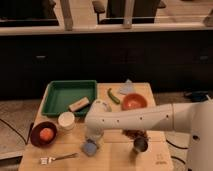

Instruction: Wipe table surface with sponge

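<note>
- The white arm point(135, 119) reaches in from the right edge of the camera view and lies almost level across the front half of the bench point(115, 156).
- At its left end the arm bends at a rounded joint and turns straight down towards the wood.
- The gripper point(91, 140) hangs below that joint, near the front left part of the bench, between the white cup point(66, 121) and the metal cup point(140, 145).
- The sponge point(90, 148), a small blue pad, is right at the lower end of the gripper and appears to touch it.
- I cannot tell whether the gripper is spread, pressed together or pinching the sponge, because the wrist covers it from above.
- The arm's span hides a strip of the bench behind it and part of a brownish scatter point(134, 134) just beside the metal cup.
- The robot's body is cut off by the right and bottom edges.
- The green tray point(56, 95) sits at the back left and holds a tan block point(79, 105).
- A dark bowl point(35, 140) with an orange object point(46, 133) in it stands at the left edge; what the orange object is cannot be made out.
- A fork point(55, 159) lies near the front left corner.
- An orange bowl point(134, 102), a green pod point(114, 96) and a pale blue-grey cloth point(127, 87) sit at the back right, apart from the sponge.
- A small printed mark point(160, 161) shows at the front right corner, too small to read.
</note>
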`<state>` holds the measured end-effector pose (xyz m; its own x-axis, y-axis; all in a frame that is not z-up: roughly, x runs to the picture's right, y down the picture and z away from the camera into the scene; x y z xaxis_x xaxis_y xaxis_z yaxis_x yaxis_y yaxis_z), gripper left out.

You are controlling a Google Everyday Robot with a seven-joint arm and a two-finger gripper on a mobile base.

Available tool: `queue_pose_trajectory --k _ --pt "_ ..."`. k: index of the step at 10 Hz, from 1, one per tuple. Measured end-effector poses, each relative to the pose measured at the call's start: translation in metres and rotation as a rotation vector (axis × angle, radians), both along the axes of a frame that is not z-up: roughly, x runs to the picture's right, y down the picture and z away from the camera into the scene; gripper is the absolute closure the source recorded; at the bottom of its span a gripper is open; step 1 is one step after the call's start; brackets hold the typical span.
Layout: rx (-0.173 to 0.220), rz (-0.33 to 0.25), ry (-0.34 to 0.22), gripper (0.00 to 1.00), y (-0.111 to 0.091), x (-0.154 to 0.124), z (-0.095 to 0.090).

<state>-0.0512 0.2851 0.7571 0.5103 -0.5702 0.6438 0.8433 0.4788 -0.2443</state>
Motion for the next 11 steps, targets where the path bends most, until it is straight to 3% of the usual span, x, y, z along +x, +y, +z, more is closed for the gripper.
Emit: queue_pose_trajectory --k 3,5,8,11 --pt "-0.009 0.06 0.085 1.0 -0.001 0.044 0.011" --pt "-0.015 0.082 0.117 1.0 -0.015 0.055 0.035" --pt "-0.007 0.063 0.095 1.0 -0.036 0.031 0.056" --pt "0.006 0.015 0.028 1.0 -0.043 -0.009 0.057"
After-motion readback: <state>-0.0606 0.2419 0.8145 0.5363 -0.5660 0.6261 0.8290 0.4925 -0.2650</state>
